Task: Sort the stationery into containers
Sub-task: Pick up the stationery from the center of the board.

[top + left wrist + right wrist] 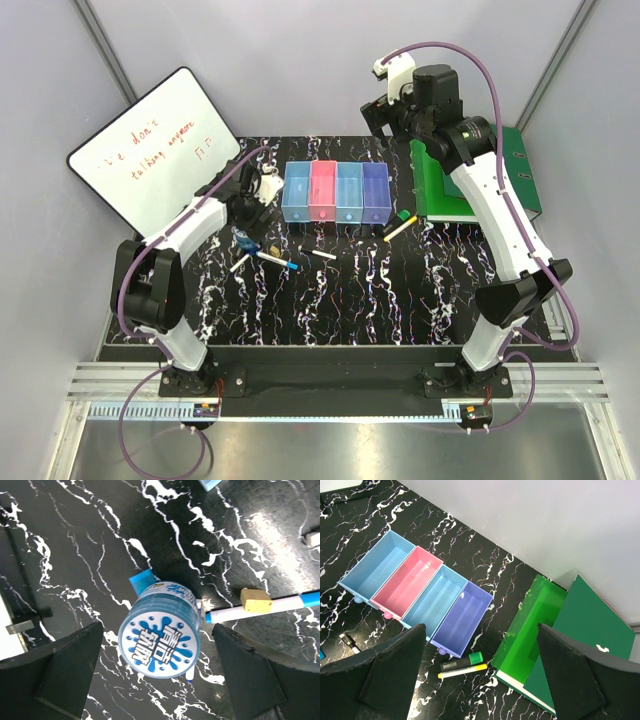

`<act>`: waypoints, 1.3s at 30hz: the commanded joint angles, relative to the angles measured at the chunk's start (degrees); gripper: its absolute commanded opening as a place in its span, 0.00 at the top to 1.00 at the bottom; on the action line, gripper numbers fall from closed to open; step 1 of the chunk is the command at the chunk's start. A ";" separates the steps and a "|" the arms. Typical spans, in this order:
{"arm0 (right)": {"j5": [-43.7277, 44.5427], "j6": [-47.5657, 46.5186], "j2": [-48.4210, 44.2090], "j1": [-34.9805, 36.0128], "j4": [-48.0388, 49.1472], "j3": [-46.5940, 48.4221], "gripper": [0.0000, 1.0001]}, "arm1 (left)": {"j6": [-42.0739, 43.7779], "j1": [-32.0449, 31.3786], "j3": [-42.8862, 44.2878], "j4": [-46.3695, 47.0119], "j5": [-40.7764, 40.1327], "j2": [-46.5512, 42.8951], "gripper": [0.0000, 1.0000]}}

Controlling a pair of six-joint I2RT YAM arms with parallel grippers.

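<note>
- The left gripper (158,635) is hanging with fingers spread wide, and the round blue plastic tub is sitting centred between them on the black marbled table (75,555).
- The right gripper (480,675), likewise spread wide, is hovering well apart, high over the four joined plastic bins (410,585).

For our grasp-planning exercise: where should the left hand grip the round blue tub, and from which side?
Grip its curved side wall, coming straight down: the blue tub stands printed face up between the open fingers of the left hand. Mind the marker beside it.
</note>
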 commanded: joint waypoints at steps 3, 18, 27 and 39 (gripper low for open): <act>-0.08 0.81 -0.25 0.25 1.00 1.67 0.00 | 2.09 1.14 0.12 2.96 -2.42 0.91 0.01; 0.53 0.55 -0.42 0.25 0.91 0.97 0.00 | 3.14 1.76 -0.06 2.17 -1.72 1.18 0.31; 0.53 0.55 -0.95 0.25 0.91 0.79 0.00 | 3.67 1.76 -0.14 0.59 -1.63 1.44 0.45; 0.45 0.72 -1.66 0.34 0.91 0.62 0.00 | 2.88 1.76 1.44 0.15 -1.81 2.06 0.24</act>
